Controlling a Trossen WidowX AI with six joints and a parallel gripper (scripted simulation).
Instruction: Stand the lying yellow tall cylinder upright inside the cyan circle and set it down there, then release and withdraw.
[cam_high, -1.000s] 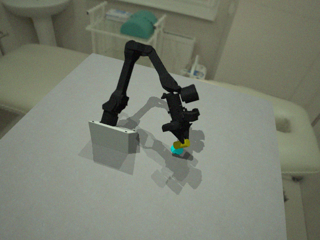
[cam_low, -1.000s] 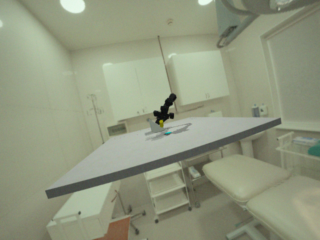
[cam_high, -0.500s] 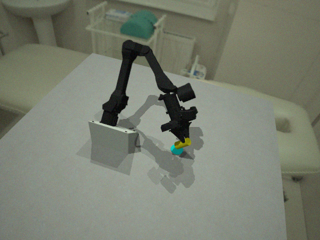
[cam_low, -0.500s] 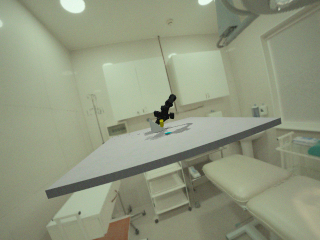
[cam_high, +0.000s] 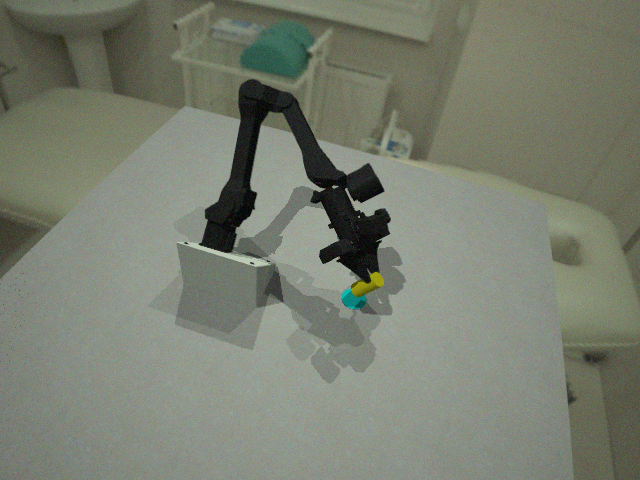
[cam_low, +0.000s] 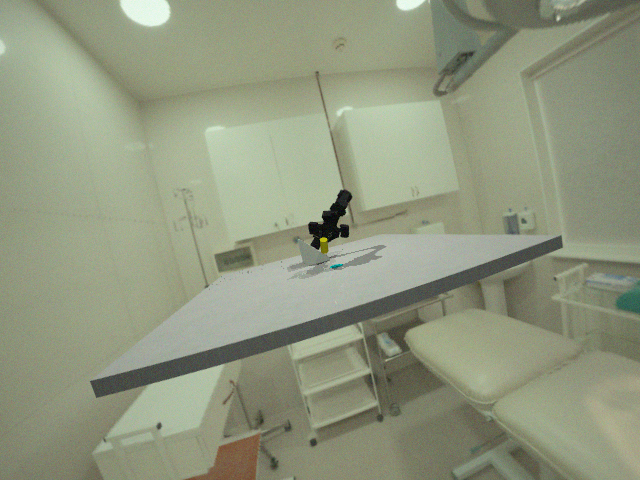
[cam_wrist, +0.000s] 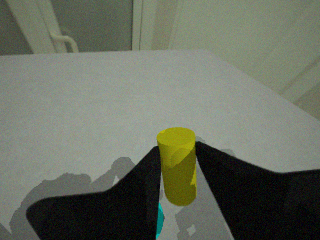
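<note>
Where the jaws (cam_high: 368, 279) pinch the yellow cylinder (cam_high: 367, 285), its lower end shows between the dark fingers in the wrist view. It hangs off the bench (cam_high: 465, 335), above the cyan circle (cam_high: 353, 300), which it half covers from overhead. From across the room it looks upright, though too small to be sure.

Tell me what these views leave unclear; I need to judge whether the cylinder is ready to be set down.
- Cyan circle: top view, partly covered by the yellow cylinder; wrist view, only a sliver shows beside a black finger.
- Gap above the table: exterior view, cylinder and circle too small to judge.
</note>
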